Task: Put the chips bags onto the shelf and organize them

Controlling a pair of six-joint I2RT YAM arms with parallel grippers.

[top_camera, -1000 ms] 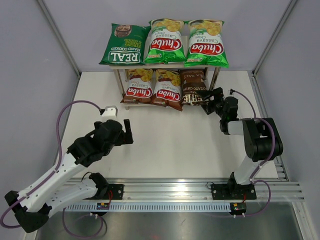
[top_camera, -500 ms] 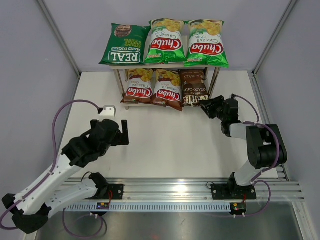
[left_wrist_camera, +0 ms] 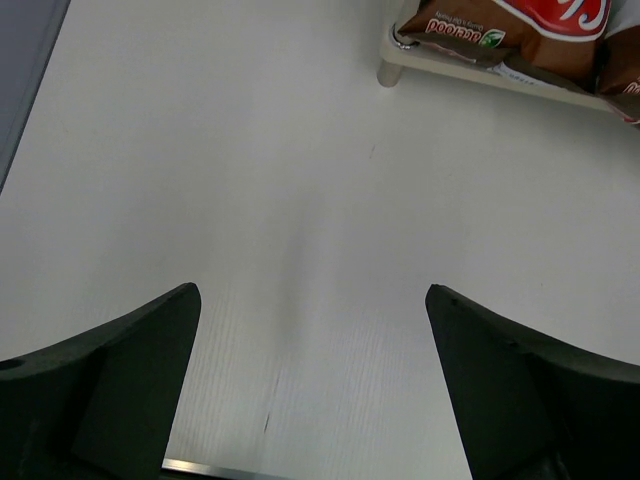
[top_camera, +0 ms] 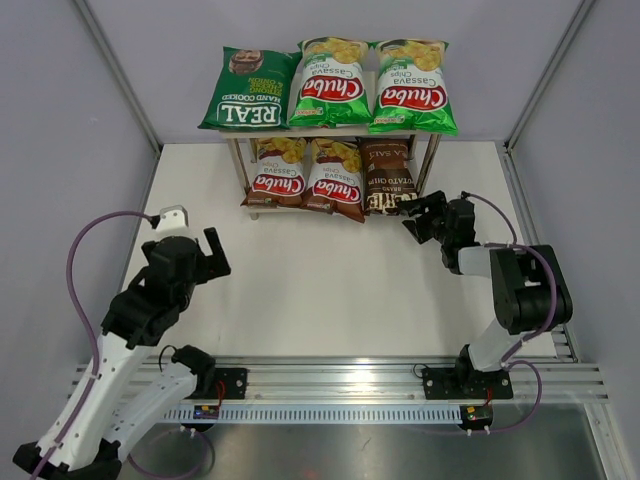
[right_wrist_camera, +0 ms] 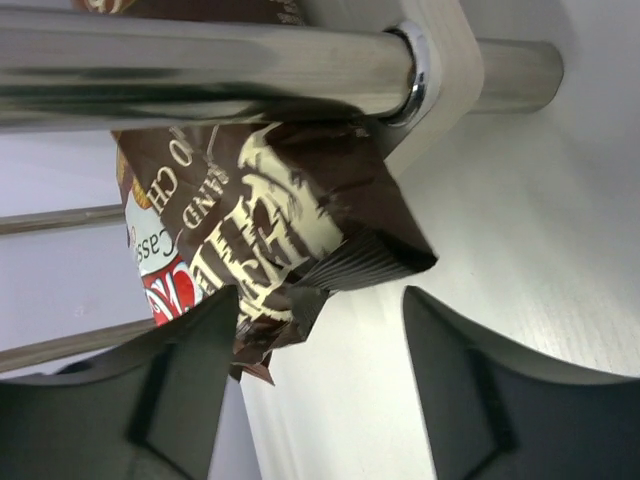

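The shelf point(top_camera: 428, 158) stands at the back of the table. On its top board lie the dark green REAL bag point(top_camera: 248, 90) and two bright green Chuba bags point(top_camera: 330, 82) point(top_camera: 412, 87). On its lower board lie two brown-red Chuba bags point(top_camera: 278, 172) point(top_camera: 336, 179) and the dark brown bag point(top_camera: 388, 176). My right gripper point(top_camera: 416, 214) is opening just off the dark brown bag's point(right_wrist_camera: 290, 220) near corner, holding nothing. My left gripper point(top_camera: 208, 252) is open and empty over bare table at the left; a brown-red bag's corner point(left_wrist_camera: 500, 22) shows at the top of its wrist view.
A silver shelf leg point(right_wrist_camera: 200, 60) and the lower board's corner point(right_wrist_camera: 445, 70) fill the top of the right wrist view. Grey walls enclose the table on three sides. A metal rail point(top_camera: 340, 385) runs along the near edge.
My left arm has drawn back toward the near left, away from the shelf. My right gripper has pulled slightly back from the dark brown bag and is opening again.
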